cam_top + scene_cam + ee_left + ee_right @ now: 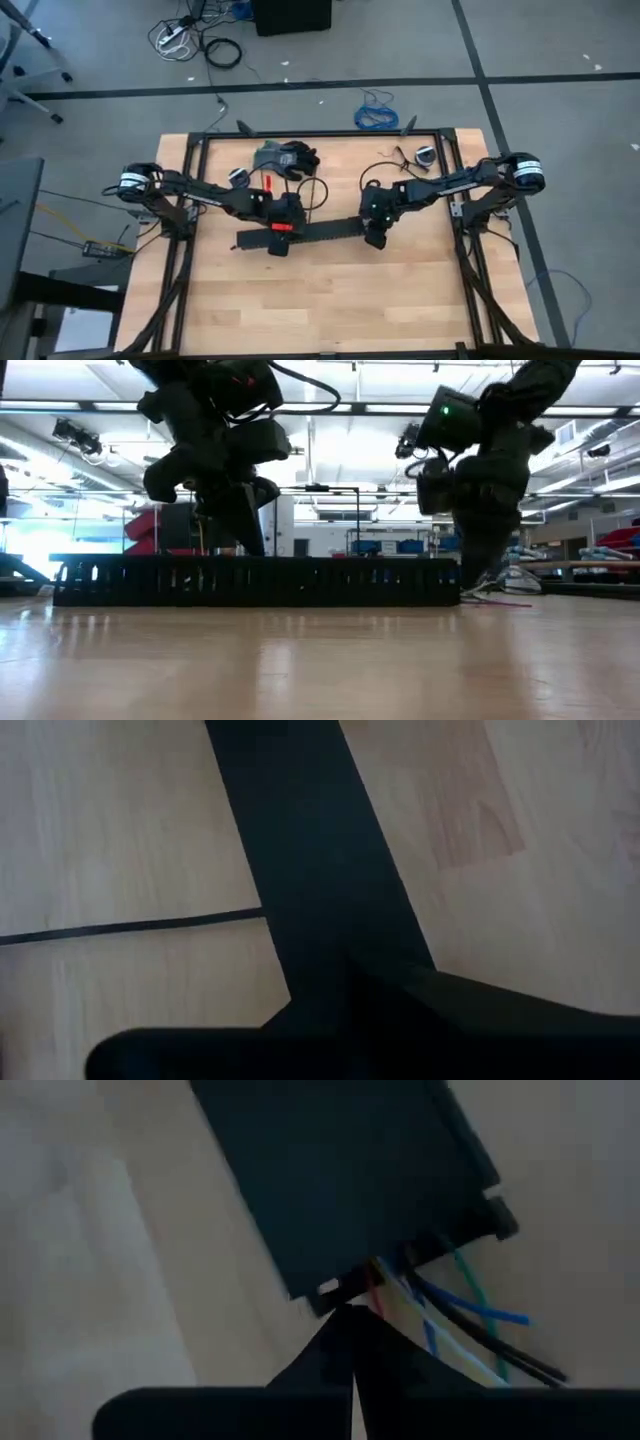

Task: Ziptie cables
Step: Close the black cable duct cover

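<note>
The left hand (281,228) presses down on about the middle of the long black strip (320,231); whether its fingers are parted or clamped I cannot tell. The right hand (375,232) sits at the strip's end, fingers drawn together at the mouth where the cables (470,1325) spill out just past its fingertips onto the counter (330,300). The risk, as I judge it: these floppy cables splay apart, so a tie could miss some.

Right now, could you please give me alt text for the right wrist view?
The right gripper sits at the end of a long black strip on the wooden table, its dark fingers close together at the strip's edge. Thin cables in blue, green, black and white fan out from that end.
</note>
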Controlling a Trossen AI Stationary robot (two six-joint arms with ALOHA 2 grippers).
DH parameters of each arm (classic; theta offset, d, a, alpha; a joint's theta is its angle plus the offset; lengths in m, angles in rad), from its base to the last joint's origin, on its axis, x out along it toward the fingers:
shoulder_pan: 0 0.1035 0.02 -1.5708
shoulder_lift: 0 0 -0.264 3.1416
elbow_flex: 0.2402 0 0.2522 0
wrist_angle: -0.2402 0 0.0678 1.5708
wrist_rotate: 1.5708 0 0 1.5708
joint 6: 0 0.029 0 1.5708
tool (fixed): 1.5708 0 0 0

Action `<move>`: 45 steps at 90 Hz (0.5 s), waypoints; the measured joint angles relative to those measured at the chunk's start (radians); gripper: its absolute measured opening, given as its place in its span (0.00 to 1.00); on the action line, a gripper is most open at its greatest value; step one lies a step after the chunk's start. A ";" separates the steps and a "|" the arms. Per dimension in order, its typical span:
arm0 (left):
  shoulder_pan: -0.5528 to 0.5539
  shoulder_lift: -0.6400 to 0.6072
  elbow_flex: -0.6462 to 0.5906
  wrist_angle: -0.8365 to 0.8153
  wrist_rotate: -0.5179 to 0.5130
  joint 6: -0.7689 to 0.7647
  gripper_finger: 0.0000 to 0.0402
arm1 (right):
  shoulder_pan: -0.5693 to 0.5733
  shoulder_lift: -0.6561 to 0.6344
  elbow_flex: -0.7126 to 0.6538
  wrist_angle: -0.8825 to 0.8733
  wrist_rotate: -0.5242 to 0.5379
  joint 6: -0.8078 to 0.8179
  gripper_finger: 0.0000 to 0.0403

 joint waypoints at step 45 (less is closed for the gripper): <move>0.000 -0.001 0.001 -0.010 -0.001 0.000 0.00 | -0.064 -0.013 -0.002 0.024 0.101 -0.062 0.00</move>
